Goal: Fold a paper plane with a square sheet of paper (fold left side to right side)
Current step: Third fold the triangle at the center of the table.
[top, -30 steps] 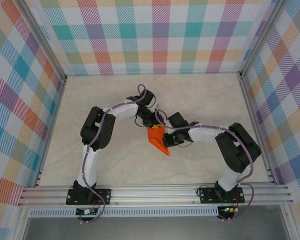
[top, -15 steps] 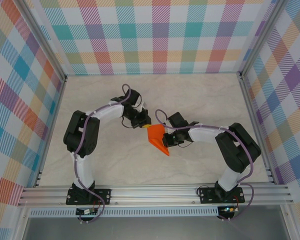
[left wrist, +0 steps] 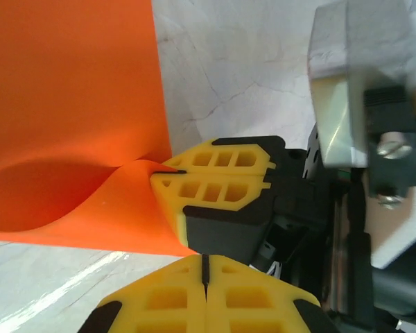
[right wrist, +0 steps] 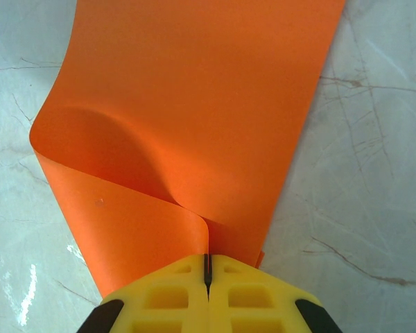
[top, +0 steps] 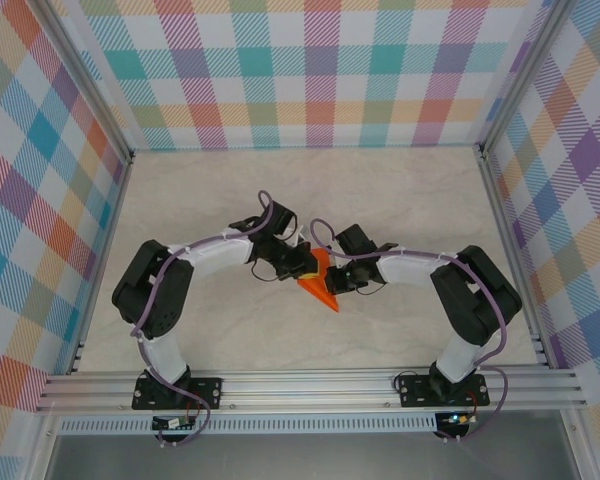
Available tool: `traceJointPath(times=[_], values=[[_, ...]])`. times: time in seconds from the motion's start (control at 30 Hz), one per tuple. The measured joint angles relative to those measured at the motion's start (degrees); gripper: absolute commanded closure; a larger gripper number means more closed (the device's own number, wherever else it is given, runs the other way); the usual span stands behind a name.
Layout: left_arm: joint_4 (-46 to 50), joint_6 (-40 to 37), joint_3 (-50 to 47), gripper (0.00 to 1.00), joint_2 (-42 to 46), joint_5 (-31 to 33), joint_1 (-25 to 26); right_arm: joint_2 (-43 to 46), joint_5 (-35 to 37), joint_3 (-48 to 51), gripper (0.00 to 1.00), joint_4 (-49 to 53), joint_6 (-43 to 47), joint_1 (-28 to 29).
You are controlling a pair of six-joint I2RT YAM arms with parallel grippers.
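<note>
Since a sec ago the left arm has swung out to the left & its pincer has come back in. The left pincer now hovers above the left edge of the square sheet of paper, mid-tabletop, and its jaws have gone from part-open to clenched. In the wrist view the tips press together w/ nothing visible btwn them, the sheet's edge just beyond.

The right pincer hasn't budged. It's clamped on a corner of the sheet, which curls over in a soft loop, upper layer not yet flat on the lower.

For the task, prob.: the fold is brought across but not creased, and the closed left tips look set to press along the bend. Risk: the sheet slips under the push, w/ only one corner pinned.
</note>
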State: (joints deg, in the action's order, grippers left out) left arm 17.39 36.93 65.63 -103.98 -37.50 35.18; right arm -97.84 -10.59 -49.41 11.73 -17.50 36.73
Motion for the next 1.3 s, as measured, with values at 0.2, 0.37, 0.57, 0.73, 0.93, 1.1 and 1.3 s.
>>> traceJointPath(times=[0.2, 0.37, 0.57, 0.73, 0.93, 1.1, 1.3], values=[[-0.4, 0.4, 1.0, 0.97, -5.6, 0.5, 1.1, -0.1, 0.0, -0.2, 1.00, 0.4, 0.2, 0.0], [-0.4, 0.4, 1.0, 0.97, -7.2, 2.2, 1.3, -0.3, 0.0, -0.4, 1.00, 0.5, 0.2, 0.0], [0.0, 0.3, 1.0, 0.98, -7.2, 3.5, 1.3, -0.4, 0.0, -0.6, 1.00, 0.9, 0.3, 0.0], [0.4, -0.1, 0.9, 0.98, -7.3, 4.2, 1.3, -0.5, 0.0, -0.8, 1.00, 1.1, 0.3, 0.0], [0.2, -0.3, -0.3, 0.98, -7.3, 5.0, 1.4, -0.6, 0.0, -1.0, 1.00, 1.3, 0.4, 0.0], [-0.6, -0.3, -0.9, 0.98, -7.3, 5.0, 1.3, -0.7, -0.2, -1.1, 1.00, 1.3, 0.3, 0.0], [-1.0, -0.3, -1.2, 0.99, -7.3, 5.0, 1.3, -0.7, -0.6, -1.4, 0.85, 1.8, 0.3, -0.2]])
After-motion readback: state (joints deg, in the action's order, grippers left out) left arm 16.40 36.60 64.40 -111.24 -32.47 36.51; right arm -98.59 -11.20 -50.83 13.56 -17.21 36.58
